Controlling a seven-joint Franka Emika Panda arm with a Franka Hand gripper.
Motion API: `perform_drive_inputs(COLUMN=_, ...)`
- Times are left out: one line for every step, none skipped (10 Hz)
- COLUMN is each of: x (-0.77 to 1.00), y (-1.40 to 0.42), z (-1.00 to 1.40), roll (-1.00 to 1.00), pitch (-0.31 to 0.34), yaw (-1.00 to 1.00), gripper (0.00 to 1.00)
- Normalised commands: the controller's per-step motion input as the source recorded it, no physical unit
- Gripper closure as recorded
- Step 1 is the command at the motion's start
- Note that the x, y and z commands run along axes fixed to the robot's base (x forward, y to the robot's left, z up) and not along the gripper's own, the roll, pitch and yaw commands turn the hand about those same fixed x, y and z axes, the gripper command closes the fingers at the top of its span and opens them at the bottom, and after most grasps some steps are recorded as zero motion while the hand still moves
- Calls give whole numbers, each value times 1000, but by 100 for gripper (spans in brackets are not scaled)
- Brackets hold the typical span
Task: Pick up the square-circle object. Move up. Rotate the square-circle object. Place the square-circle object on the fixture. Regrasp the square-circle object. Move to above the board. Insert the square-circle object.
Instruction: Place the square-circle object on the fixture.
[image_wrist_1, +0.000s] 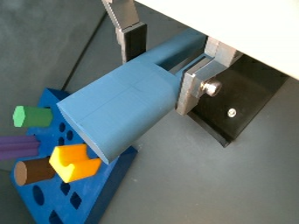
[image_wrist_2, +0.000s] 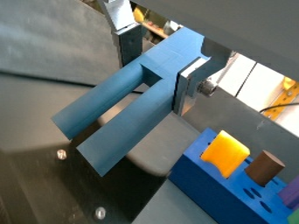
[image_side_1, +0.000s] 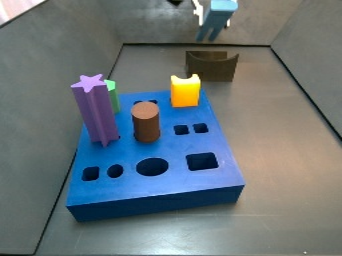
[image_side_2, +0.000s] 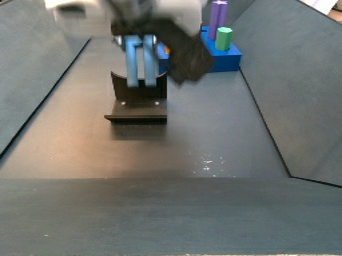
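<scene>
My gripper is shut on the square-circle object, a pale blue peg of two joined bars, with a silver finger on each side near one end. Both wrist views show this grip; the two bars run out from the jaws. In a side view the peg hangs in the gripper well above the dark fixture. In another side view the peg stands upright over the fixture. The blue board lies nearer the front, and shows in a wrist view.
On the board stand a purple star-topped post, a brown cylinder, an orange-yellow notched block and a green piece. Open round and square holes are along its front. Grey walls enclose the floor on both sides.
</scene>
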Motion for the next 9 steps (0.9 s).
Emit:
perform_drive_inputs(x=167, y=141, z=-1000, roll=-477, pitch=130, yaw=-161, gripper=100)
perform_drive_inputs(x=180, y=136, z=-1000, roll=-278, pitch=94, yaw=-172, gripper=100)
perform_drive_inputs(x=188, y=131, z=-1000, roll=-205, pitch=61, yaw=-173, gripper=100)
perform_drive_inputs(x=151, y=105, z=-762, roll=-176, pitch=16, yaw=-167, gripper=100)
perform_drive_inputs(x=124, y=80, z=-569, roll=-171, pitch=-12, yaw=-154, gripper=100)
perform_drive_inputs(x=97, y=94, z=-369, roll=-141, pitch=-49, yaw=-121, gripper=100)
perform_drive_inputs(x=81, y=118, z=-327, roll=-130, pitch=-64, yaw=-106, gripper=100)
perform_drive_inputs(x=68, y=125, z=-313, roll=-125, pitch=-68, yaw=-75, gripper=100)
perform_drive_inputs(x=68, y=123, z=-313, roll=-125, pitch=-67, yaw=-55, gripper=100)
